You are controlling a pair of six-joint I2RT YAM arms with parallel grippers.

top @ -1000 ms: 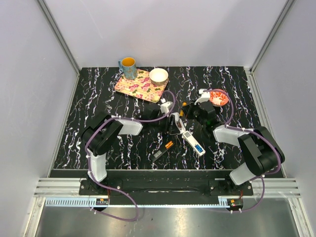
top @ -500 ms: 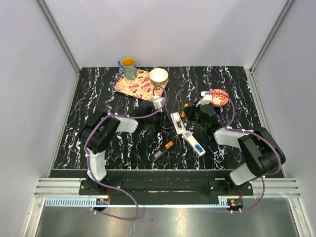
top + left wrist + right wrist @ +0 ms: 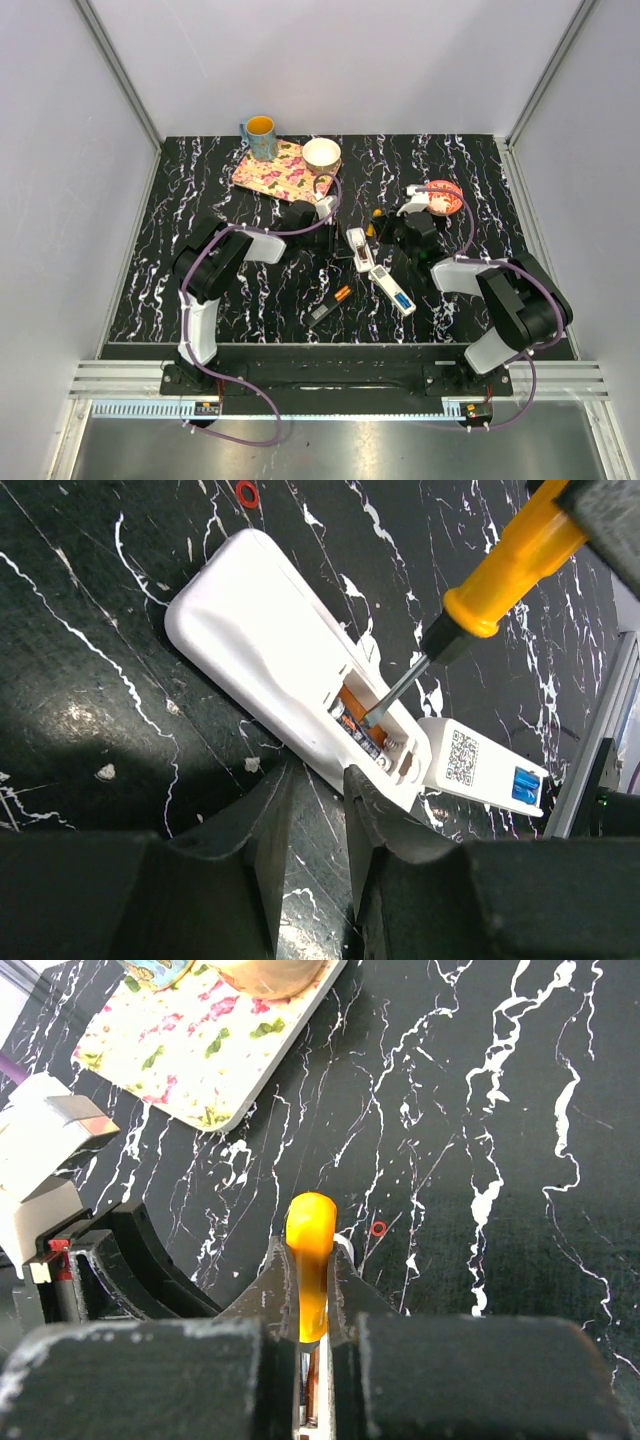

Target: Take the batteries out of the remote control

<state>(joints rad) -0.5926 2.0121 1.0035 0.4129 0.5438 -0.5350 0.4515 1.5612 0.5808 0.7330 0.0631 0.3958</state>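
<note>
On the black marbled table (image 3: 200, 200) lay a white remote (image 3: 260, 650), compartment open. The left gripper (image 3: 318, 776) sat beside it, jaws narrowly apart. The right gripper (image 3: 312, 1272) clamped a screwdriver (image 3: 500, 570), tip at 1 orange battery (image 3: 352, 708) inside the compartment.

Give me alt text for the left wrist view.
The tip of a screwdriver meets an orange battery in the open compartment of a white remote. The left gripper hovers beside the remote, jaws slightly apart, holding nothing.
</note>
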